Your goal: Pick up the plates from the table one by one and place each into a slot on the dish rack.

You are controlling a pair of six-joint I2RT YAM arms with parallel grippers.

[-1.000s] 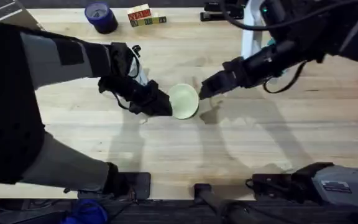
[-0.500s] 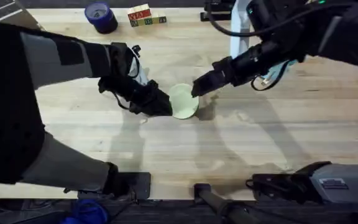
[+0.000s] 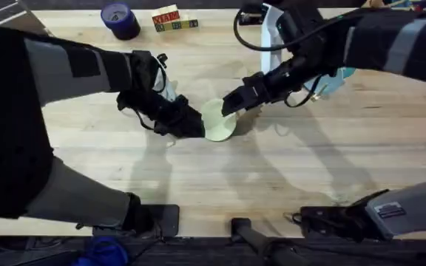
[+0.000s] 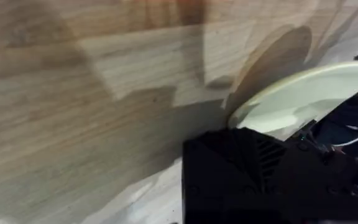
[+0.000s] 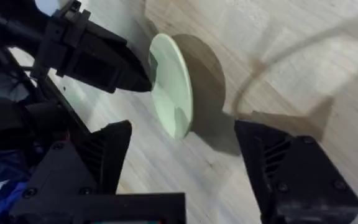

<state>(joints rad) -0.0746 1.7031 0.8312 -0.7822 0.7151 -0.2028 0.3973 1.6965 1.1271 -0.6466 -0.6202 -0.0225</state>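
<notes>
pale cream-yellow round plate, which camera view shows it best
The right wrist view: the pale cream-yellow round plate stands tilted with its face and rim showing, the left gripper at its edge. The overhead view shows it partly covered; the left wrist view shows its edge.

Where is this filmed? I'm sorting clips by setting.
Probably a robotics lab workbench, not a kitchen: a pale plank table, two robot arms meeting over one cream plate, and a dark blue cup with lettered blocks at the far edge.

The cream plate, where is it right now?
In the overhead view the cream plate sits mid-table, tilted on edge, between the left gripper and the right gripper.
</notes>
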